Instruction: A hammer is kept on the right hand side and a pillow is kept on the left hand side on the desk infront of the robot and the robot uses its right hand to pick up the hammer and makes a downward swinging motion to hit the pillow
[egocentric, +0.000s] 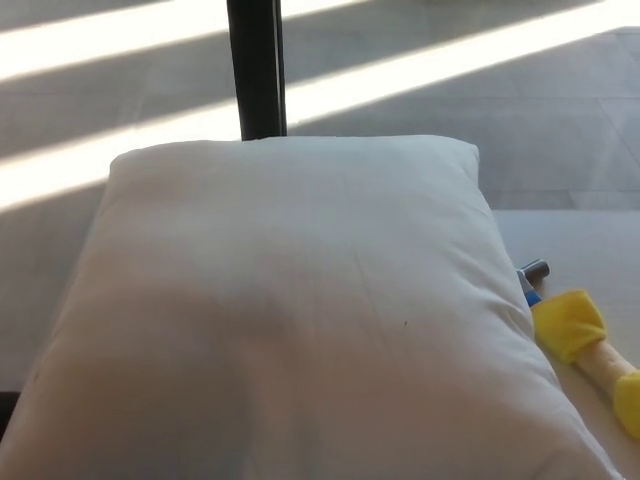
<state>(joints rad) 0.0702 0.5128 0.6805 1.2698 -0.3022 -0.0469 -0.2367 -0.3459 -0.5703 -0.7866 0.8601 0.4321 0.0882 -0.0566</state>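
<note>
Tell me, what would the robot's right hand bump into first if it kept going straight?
No telling: neither hand shows in the head view, so its direction is unknown. The big white fabric pillow and, beside its right edge, the yellow-wrapped wooden-handled hammer are visible.

A big white pillow (300, 320) fills the desk (590, 250). A yellow hammer (580, 340) lies just beside it.

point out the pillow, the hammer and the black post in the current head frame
pillow (300, 320), head view, middle of its white top face.
hammer (570, 325), head view, yellow part beside the pillow's right edge.
black post (256, 65), head view, shaft behind the pillow.
</note>
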